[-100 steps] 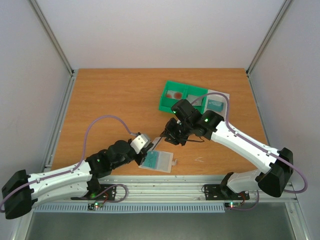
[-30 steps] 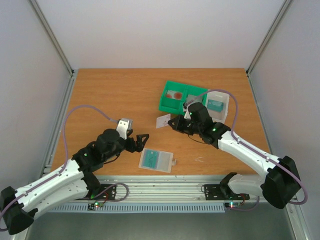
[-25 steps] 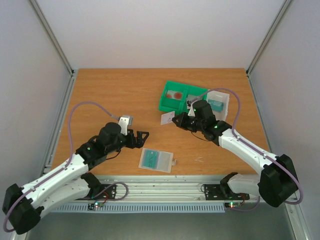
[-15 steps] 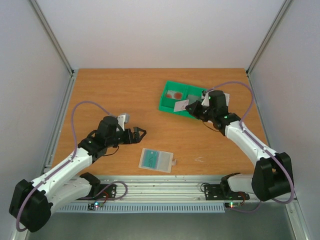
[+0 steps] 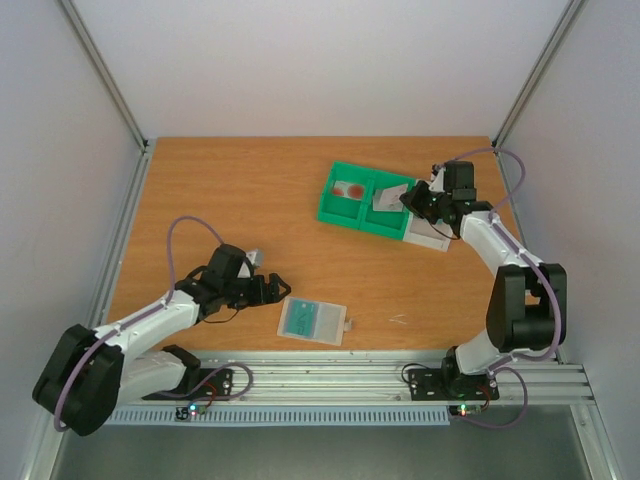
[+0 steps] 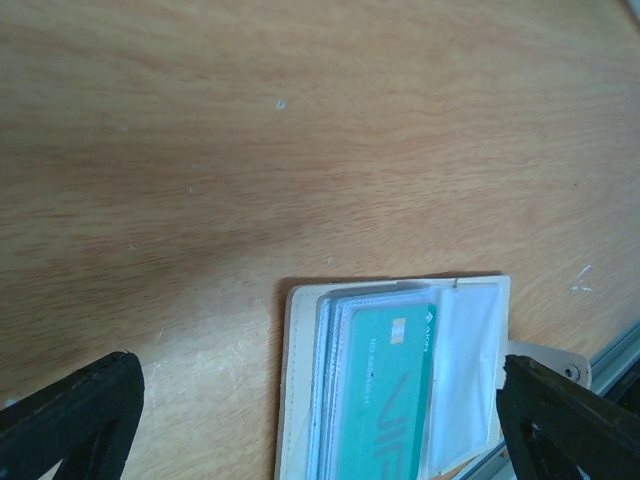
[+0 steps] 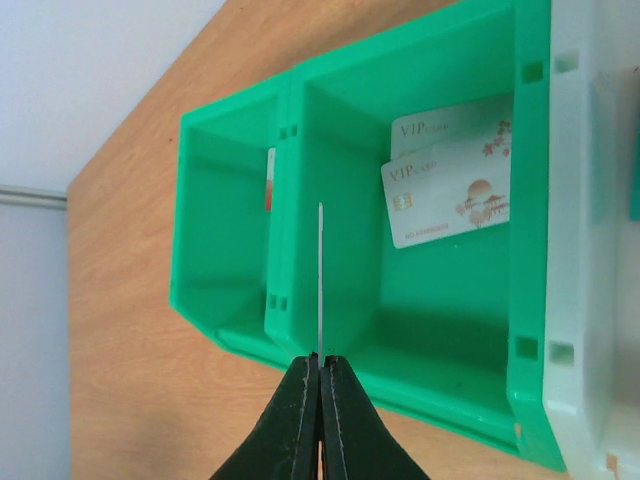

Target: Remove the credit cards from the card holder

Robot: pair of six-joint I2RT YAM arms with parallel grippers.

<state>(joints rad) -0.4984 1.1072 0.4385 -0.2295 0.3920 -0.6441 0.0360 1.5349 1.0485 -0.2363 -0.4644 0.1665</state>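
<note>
Nearest the arms, the card holder (image 5: pixel 313 320) lay flat on the table, a translucent pale sleeve with a smooth teal card (image 6: pixel 385 395) inside. The left gripper (image 5: pixel 268 286) hovered just beside it, fingers spread wide. Farther back, the right gripper (image 7: pixel 320 372) pinched a thin card (image 7: pixel 320 270), seen edge-on, over the glossy green bin (image 7: pixel 532 200), where two white cards (image 7: pixel 450 190) lay. The table (image 5: pixel 230 190) was matte orange wood-grain, and plain pale walls (image 5: pixel 320 60) rose behind.

Overhead sees whole table (image 5: pixel 230 190); wrist cameras look down closely
</note>
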